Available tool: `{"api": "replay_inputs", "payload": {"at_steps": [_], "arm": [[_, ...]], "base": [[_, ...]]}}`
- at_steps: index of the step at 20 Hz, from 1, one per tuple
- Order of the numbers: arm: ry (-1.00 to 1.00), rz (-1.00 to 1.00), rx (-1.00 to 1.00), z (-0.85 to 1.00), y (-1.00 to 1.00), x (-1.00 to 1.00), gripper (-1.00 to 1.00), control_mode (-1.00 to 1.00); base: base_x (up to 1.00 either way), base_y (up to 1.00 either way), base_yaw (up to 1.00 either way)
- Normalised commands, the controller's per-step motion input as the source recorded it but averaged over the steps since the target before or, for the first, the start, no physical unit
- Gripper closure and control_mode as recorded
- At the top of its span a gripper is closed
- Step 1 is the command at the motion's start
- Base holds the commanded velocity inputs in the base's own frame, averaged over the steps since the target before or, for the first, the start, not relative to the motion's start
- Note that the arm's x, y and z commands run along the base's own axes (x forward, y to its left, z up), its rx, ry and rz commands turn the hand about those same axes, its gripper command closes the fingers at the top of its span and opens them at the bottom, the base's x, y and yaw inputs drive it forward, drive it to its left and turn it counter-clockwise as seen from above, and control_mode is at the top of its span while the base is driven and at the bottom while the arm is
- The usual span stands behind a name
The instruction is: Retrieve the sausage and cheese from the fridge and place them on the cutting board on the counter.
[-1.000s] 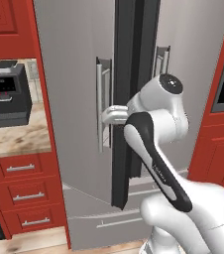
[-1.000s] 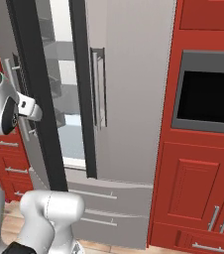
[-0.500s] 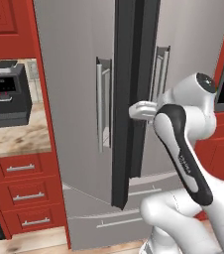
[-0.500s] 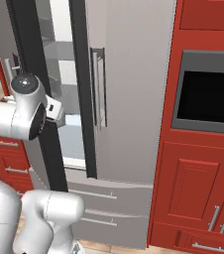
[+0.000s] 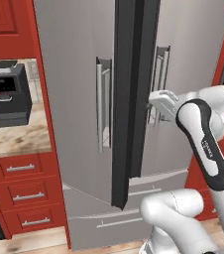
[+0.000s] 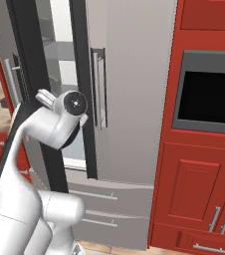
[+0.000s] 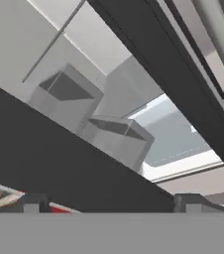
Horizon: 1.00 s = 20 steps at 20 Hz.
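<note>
Hanging wide open, the pincer [image 7: 112,201] is facing the fridge [image 5: 74,74] gap; the dark door edge [image 7: 74,163] is crossing just ahead; grey shelves [image 7: 173,139] are lying beyond.

Tall grey-silver French-door fridge [image 5: 74,99] with left door swung partly out, dark edge facing forward, vertical bar handles on both doors. White arm reaching across the right door, gripper [image 5: 158,101] close to that handle. Black coffee machine [image 5: 6,93] on beige marbled counter [image 5: 15,141], above red drawers [image 5: 22,193].
</note>
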Motion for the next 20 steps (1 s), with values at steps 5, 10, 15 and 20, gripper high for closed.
{"api": "replay_inputs", "payload": {"at_steps": [5,10,15,20], "arm": [[0.01,-0.02,0.35,0.03,0.03,0.73,-1.0,-1.0],[0.16,0.0,0.32,0.16,0.01,0.4,-1.0,-1.0],[0.21,0.0,0.24,0.02,0.29,0.36,-1.0,-1.0],[0.01,0.0,0.17,0.02,0.24,0.53,-1.0,-1.0]], "base": [[0.0,0.0,0.0],[0.0,0.0,0.0],[0.0,0.0,0.0],[0.0,0.0,0.0]]}}
